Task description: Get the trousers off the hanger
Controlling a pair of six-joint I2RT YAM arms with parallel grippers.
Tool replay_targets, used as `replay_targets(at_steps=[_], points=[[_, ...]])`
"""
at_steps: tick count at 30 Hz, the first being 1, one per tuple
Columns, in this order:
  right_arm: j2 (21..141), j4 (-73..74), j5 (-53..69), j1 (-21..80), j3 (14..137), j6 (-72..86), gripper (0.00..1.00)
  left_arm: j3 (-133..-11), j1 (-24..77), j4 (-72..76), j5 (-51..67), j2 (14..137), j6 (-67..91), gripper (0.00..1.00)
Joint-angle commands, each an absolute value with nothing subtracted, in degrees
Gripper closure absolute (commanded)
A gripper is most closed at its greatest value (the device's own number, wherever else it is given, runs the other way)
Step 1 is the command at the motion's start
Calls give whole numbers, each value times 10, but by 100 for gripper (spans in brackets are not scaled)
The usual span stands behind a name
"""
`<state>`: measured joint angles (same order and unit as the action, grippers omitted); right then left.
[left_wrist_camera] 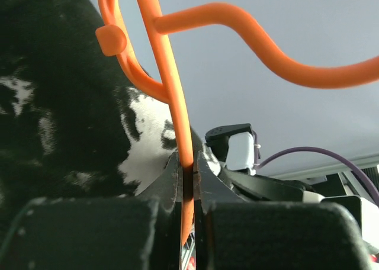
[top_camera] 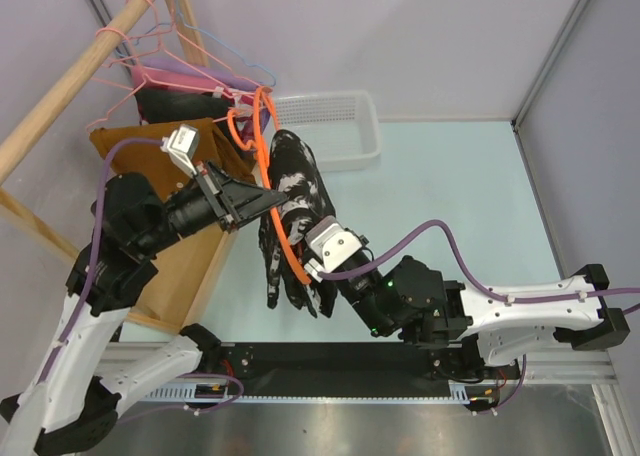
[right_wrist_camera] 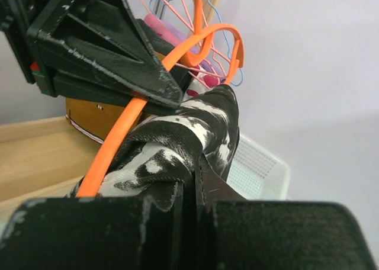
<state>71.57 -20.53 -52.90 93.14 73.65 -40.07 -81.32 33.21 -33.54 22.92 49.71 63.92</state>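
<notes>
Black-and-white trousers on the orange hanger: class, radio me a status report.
Left gripper jaws shut on orange plastic hanger. Right gripper jaws shut on black-and-white blotchy cloth trousers, not yet off hanger. Pink wire hangers behind.

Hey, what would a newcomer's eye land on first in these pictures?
The bright orange hanger at the centre, pinched in the left tool, with black-and-white blotchy trousers hanging on it and clamped by the right tool. Behind sits a white basket; far left, a wooden rail with pastel hangers.
</notes>
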Motion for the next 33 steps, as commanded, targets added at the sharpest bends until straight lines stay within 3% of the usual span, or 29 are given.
replay_targets(at_steps=[1,12,25,33], points=[[664,-315,-488,937,791,-407,100,-760,324,-352,162,483,567,100],[666,-319,-449,911,806,-429,100,-674,322,-325,177,464,555,100],[611,-269,-359,893,811,-411,100,-565,321,-317,207,357,535,100],[638,-272,-389,895,857,-456,100,-489,321,-340,185,316,543,100]])
